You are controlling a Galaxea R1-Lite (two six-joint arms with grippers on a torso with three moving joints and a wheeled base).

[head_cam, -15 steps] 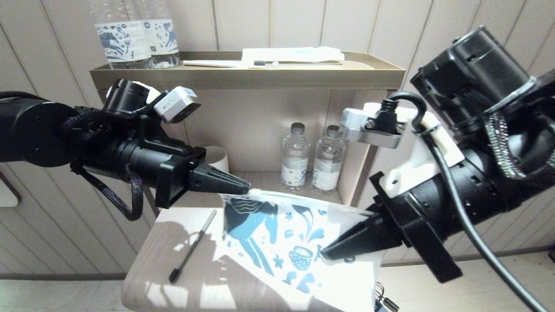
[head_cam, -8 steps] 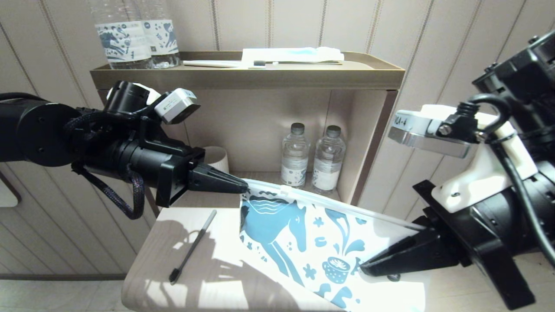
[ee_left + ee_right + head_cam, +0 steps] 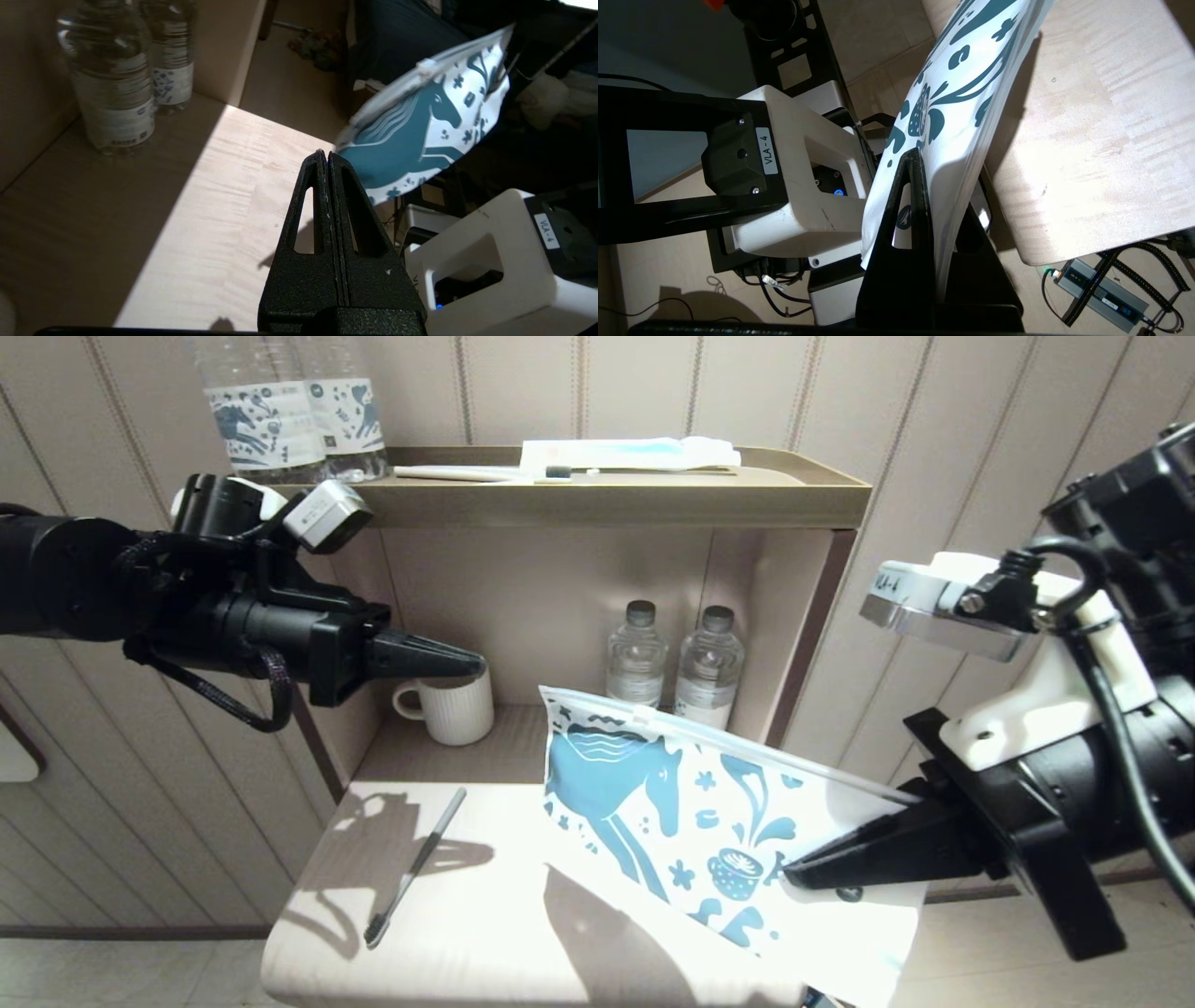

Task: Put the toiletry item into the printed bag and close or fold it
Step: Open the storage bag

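The printed bag (image 3: 672, 803), white with a dark-blue horse, hangs tilted above the right side of the small table (image 3: 485, 943). My right gripper (image 3: 789, 875) is shut on its lower right part. In the right wrist view the bag (image 3: 966, 84) runs between the fingers of that gripper (image 3: 920, 154). My left gripper (image 3: 481, 665) is shut and empty, raised to the left of the bag and apart from it. Its tips (image 3: 325, 153) sit just short of the bag's corner (image 3: 420, 135). The toothbrush (image 3: 415, 868), thin with a dark head, lies on the table's left half.
A white mug (image 3: 453, 707) and two small bottles (image 3: 637, 658) stand in the shelf niche behind the table. On the top tray (image 3: 523, 504) are two labelled bottles (image 3: 252, 420), a white toothbrush (image 3: 485, 473) and a white-and-blue packet (image 3: 625, 453).
My left gripper has let go of the bag's upper left corner and moved up and to the left. The bag now hangs from the right gripper alone and has shifted right.
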